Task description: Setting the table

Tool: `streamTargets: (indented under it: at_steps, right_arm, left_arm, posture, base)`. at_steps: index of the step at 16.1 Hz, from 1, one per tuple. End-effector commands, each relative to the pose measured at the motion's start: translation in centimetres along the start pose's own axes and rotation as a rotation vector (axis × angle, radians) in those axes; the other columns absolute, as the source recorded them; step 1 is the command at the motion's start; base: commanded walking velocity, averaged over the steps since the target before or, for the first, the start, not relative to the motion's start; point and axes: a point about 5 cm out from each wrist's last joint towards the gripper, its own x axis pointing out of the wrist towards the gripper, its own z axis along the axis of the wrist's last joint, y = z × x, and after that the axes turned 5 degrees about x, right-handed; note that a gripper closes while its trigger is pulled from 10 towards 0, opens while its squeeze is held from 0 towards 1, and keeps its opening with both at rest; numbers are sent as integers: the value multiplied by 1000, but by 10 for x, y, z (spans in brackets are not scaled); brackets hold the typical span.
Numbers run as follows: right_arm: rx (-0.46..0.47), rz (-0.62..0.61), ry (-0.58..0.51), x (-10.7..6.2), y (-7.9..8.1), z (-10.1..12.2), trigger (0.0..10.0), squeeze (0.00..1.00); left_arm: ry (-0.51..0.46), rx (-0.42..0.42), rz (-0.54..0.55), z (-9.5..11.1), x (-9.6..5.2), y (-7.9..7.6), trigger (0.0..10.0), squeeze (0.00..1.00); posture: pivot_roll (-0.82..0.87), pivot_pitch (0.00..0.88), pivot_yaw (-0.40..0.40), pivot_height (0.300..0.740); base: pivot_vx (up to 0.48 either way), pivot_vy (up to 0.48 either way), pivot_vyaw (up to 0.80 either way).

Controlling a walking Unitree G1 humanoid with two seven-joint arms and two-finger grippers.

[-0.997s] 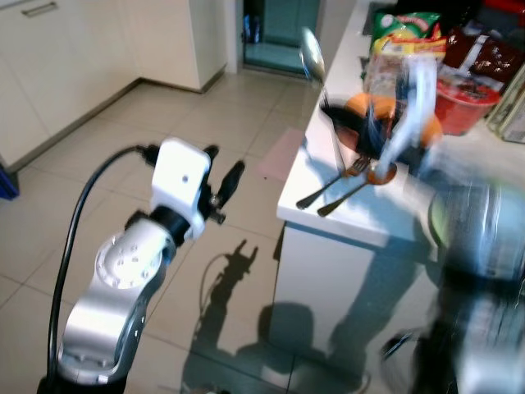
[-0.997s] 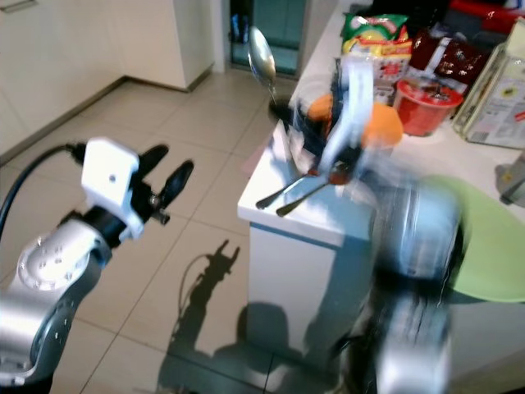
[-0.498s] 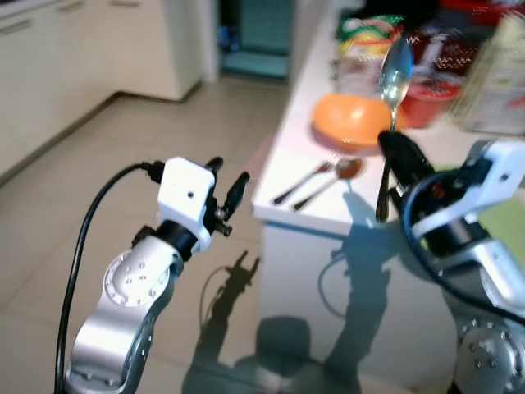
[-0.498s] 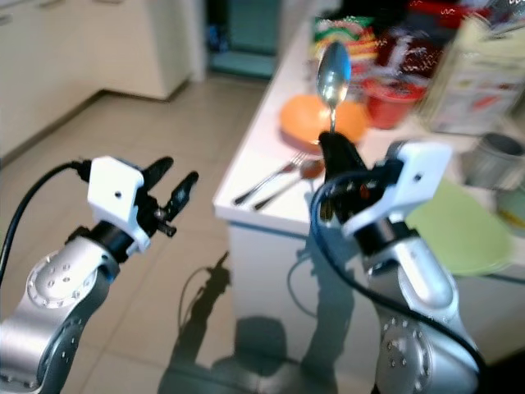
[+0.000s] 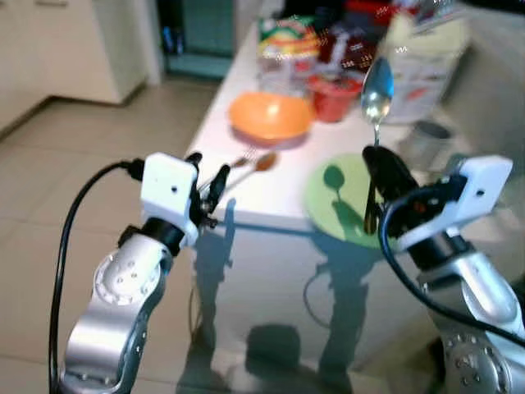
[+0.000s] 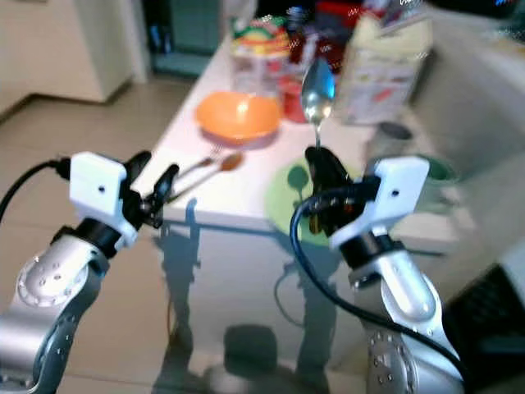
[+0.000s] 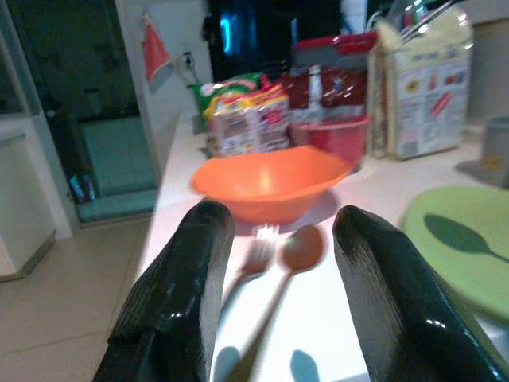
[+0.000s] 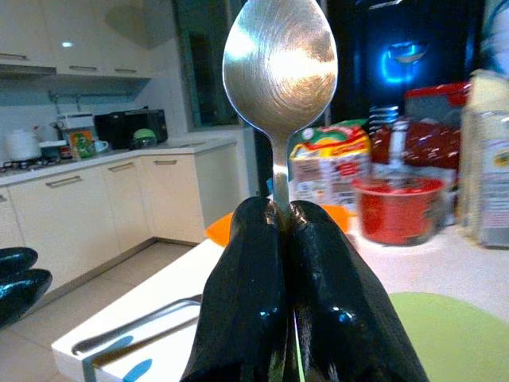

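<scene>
We stand before a white countertop (image 5: 271,193) with both arms raised. Our right gripper (image 5: 379,176) is clenched on the handle of a shiny silver metal spoon (image 5: 376,92), holding it upright with the bowl at the top, above the near part of a round light-green placemat (image 5: 328,205) that lies on the counter; the spoon's shadow falls on that mat. Our left gripper (image 5: 207,176) hovers just off the counter's near edge with its two black fingers (image 7: 187,286) spread apart and nothing between them. Ahead of it on the counter lie a metal fork (image 7: 256,253) and a brown-bowled spoon (image 7: 298,248) side by side, their heads pointing toward a shallow orange plastic bowl (image 5: 271,117) just beyond them. Behind the bowl stand a red round container (image 5: 335,90), a clear packet of food with a green and yellow label (image 7: 248,119), and a tall pale printed carton (image 7: 420,79). The floor (image 5: 57,189) to the left is pale tile, with cream cabinets (image 5: 66,41) beyond.
</scene>
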Motion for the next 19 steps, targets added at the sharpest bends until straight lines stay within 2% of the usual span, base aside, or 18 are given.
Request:
streamTargets:
  at_steps: [1,6,9,11,14,19]
  right_arm:
    - [-22,1,-17,-4,-1,3,10000,0]
    - [-24,-5,-8,-2,-2,-1,10000,0]
    - [-19,-75,16,-1,-16,-4,10000,0]
    - [-40,-164,27,8,-32,-4,10000,0]
    - [-34,-201,23,11,-38,-4,10000,0]
    - [-108,-230,115,12,-47,-10,10000,0]
  left_arm:
    - [-14,2,3,3,1,-2,10000,0]
    - [-46,5,4,12,7,-2,10000,0]
    - [-41,11,42,11,13,-7,10000,0]
    - [-40,28,50,12,19,-12,10000,0]
    - [-40,45,55,12,20,-13,10000,0]
    - [-39,47,58,11,27,-14,10000,0]
  posture:
    - [-46,0,-29,740]
    - [-58,0,-27,740]
    - [-65,0,-28,740]
    - [-64,0,-34,740]
    - [-55,0,-34,740]
    - [-71,0,-25,740]
  base:
    - [0,-472,-688]
    - [0,-478,-524]
    - [0,-475,0]
    - [0,-480,0]
    - [0,-472,0]
    - [0,-478,0]
